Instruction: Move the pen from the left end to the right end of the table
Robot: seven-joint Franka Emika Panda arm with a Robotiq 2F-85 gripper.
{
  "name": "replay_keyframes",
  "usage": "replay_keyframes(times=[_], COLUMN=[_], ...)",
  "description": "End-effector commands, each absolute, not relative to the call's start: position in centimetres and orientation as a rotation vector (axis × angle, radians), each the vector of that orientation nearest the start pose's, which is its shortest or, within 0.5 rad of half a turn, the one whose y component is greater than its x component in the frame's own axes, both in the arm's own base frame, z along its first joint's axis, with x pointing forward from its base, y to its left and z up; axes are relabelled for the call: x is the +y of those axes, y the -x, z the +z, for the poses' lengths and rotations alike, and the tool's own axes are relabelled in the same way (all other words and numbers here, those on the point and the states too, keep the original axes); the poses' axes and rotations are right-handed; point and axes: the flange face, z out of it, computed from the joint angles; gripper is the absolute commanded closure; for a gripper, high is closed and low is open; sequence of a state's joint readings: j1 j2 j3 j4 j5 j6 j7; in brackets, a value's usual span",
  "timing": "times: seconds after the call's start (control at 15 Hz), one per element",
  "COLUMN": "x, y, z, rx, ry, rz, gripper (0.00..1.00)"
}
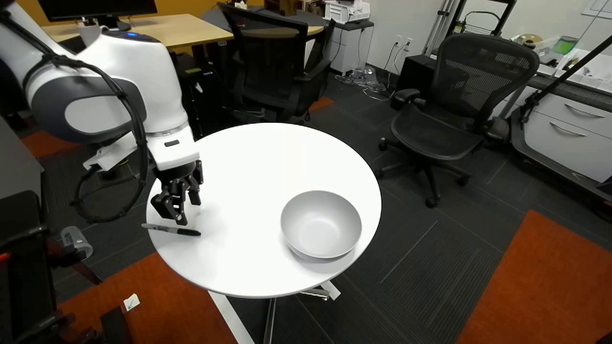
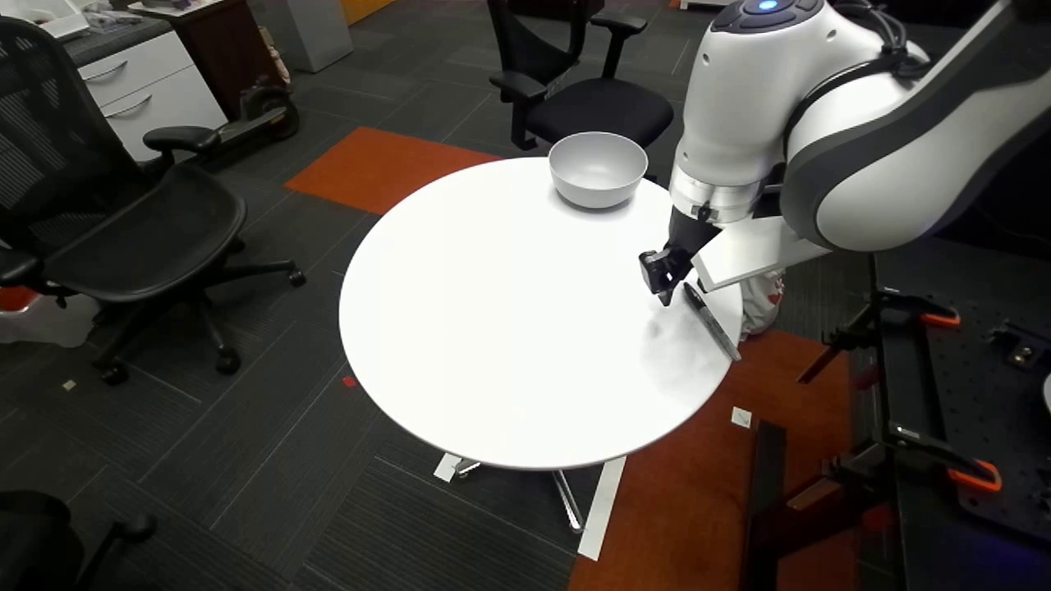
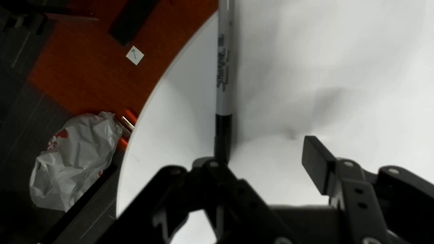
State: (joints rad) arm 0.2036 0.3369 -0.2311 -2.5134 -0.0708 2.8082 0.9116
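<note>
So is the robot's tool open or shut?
Open: in the wrist view, the tool has its fingers apart, with white table showing between them, and the pen isn't held.

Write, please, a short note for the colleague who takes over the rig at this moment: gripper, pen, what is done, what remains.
Gripper: open, nothing held, by the dark cap of the pen; whether it touches, I cannot tell.
Pen: lying at the rim of the round white table, its pale end seeming to stick out past the edge.
Done: pen carried across and just released.
Left: finish opening the gripper and draw it away from the pen. Probably wise to steer around the bowl, which also stands on the table.
</note>
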Motion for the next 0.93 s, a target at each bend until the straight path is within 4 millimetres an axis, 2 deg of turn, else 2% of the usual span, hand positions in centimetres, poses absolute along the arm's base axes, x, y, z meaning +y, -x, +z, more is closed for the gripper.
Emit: replay_keyframes(times=[0.0,0.07,0.13,0.73,0.8,0.87], x=[-1.5,-1.4,-1.3,-1.2,-1.3,-1.2], y=[-44.8,-44.9,-44.9,-44.5,-45.3,-45.3], z=[16.1,16.1,16.1,16.1,15.1,15.1], rx=[1.366,1.367,1.367,1.361,1.371,1.374], ry=[2.901,2.898,2.897,2.888,2.923,2.916], rz=[-0.034,-0.032,-0.031,-0.002,0.006,0.012], gripper=[0.07,0.01,0.0,0.0,0.0,0.0])
